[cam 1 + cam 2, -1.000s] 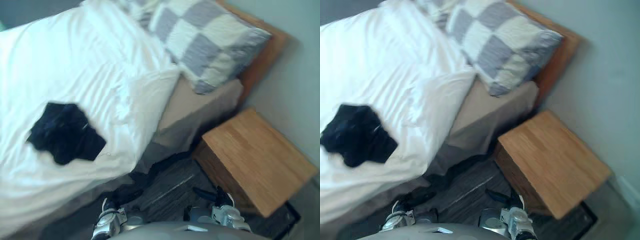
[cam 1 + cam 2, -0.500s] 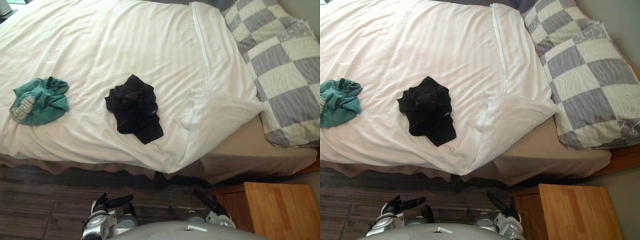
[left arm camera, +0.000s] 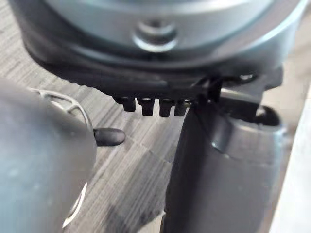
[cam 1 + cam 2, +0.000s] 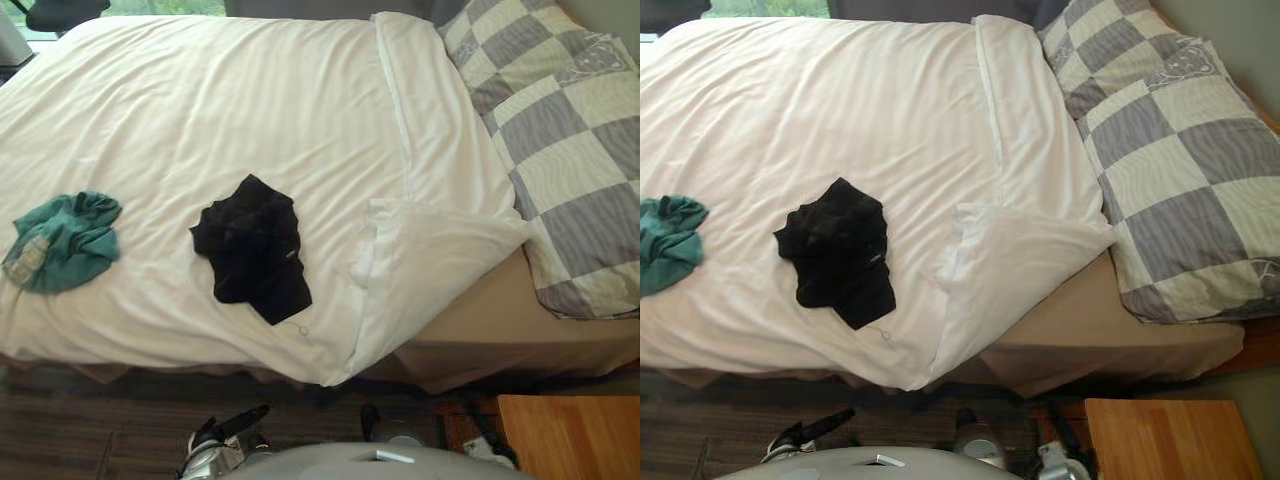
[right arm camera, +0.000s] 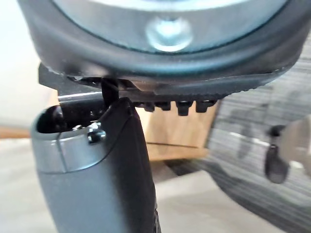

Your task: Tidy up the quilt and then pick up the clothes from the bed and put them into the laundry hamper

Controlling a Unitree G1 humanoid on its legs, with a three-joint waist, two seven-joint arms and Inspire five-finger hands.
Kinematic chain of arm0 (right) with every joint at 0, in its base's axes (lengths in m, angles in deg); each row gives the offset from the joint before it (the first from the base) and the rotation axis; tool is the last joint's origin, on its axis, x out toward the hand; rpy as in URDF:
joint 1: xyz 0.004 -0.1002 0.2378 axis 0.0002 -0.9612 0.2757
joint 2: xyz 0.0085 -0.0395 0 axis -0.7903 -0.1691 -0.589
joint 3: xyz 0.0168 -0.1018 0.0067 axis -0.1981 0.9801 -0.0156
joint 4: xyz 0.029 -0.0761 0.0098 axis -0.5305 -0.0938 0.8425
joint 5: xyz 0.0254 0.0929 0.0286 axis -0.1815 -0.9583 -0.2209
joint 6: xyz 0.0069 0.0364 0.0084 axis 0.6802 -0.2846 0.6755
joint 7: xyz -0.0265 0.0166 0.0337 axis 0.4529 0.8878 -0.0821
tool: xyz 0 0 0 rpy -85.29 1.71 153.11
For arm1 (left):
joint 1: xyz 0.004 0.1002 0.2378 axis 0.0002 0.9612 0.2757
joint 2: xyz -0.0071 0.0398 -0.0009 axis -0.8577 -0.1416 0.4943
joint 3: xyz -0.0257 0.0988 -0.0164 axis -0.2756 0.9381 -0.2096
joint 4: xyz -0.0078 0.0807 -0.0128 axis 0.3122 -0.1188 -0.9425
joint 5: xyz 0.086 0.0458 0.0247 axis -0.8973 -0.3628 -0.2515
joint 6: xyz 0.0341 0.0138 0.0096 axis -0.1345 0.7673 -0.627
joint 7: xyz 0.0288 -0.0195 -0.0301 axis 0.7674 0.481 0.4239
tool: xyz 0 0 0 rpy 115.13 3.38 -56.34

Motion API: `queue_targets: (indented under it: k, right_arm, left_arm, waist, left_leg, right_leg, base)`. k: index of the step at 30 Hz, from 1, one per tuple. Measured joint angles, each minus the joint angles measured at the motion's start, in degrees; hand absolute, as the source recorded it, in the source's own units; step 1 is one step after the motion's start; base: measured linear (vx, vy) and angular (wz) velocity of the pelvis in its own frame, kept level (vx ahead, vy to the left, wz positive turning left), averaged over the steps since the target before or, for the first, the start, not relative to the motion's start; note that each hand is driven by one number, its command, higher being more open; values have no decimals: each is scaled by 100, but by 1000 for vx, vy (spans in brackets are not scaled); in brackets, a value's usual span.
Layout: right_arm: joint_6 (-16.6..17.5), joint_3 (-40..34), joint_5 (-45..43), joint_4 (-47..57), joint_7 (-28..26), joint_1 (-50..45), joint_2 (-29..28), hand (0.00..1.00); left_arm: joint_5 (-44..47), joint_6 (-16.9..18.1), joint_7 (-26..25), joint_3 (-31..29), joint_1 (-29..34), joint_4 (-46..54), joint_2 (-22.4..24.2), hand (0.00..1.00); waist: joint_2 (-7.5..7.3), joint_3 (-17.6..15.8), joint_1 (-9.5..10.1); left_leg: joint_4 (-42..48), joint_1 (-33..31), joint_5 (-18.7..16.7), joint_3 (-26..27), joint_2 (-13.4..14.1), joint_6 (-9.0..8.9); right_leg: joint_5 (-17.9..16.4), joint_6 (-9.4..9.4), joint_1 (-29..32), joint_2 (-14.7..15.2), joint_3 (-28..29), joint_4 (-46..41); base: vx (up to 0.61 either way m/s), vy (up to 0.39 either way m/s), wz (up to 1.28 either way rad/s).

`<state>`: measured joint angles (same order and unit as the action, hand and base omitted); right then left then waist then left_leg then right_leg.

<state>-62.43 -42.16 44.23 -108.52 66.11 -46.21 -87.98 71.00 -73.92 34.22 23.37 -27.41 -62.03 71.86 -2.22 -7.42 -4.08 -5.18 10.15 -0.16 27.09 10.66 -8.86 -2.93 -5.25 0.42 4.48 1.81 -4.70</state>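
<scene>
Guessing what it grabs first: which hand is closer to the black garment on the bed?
Left. The left hand hangs over the floor, roughly in line with the black garment; the right hand is further right, by the wooden nightstand.

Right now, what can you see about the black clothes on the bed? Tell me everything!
The black clothes are a soft-looking dark cloth, crumpled into a lumpy, wrinkled heap, with one end trailing toward the bed's near edge. What kind of garment it is cannot be told. It lies flat on the white quilt, close to the near side, to the right of the green clothes and well apart from them. Only the quilt touches it.
</scene>
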Motion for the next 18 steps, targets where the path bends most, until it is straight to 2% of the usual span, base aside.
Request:
queue_targets:
  k: [5,7,11,15,18]
  right_arm:
    - [91,-181,49,1747,257,79,222,100]
    - [151,-176,148,2137,264,248,327,100]
    - [231,-14,500,2509,315,778,648,100]
    - [253,576,832,2613,191,1145,1068,100]
    - [255,1151,1095,2889,-1,1163,1311,100]
  left_arm:
    - [-219,27,4,147,100,279,-56,100]
    - [-218,30,16,275,131,335,-79,100]
    - [-228,34,91,752,153,335,-126,100]
    - [-442,35,177,1116,211,308,-169,100]
    - [-438,47,248,1260,253,323,-200,100]
  waist:
    - [-210,80,-90]
    - [-230,106,-93]
    - [-119,152,-132]
    - [55,239,-165]
    - [76,254,-156]
  left_leg:
    - [6,20,2,134,-28,-4]
    - [12,23,4,135,-36,-6]
    - [6,-54,28,6,-43,-23]
    - [3,-178,53,-155,-54,-6]
    - [2,-243,73,-297,-118,22]
  right_leg:
    - [81,-67,-70,61,0,160]
    - [110,-68,-95,69,-10,203]
    - [110,-66,-85,90,-101,212]
    - [123,-47,-43,107,-214,221]
    - [140,-49,-52,145,-307,243]
  base:
    - [65,-6,-3]
    - [0,0,0]
    - [-27,-9,14]
    - [-45,-16,16]
    - [-43,-5,17]
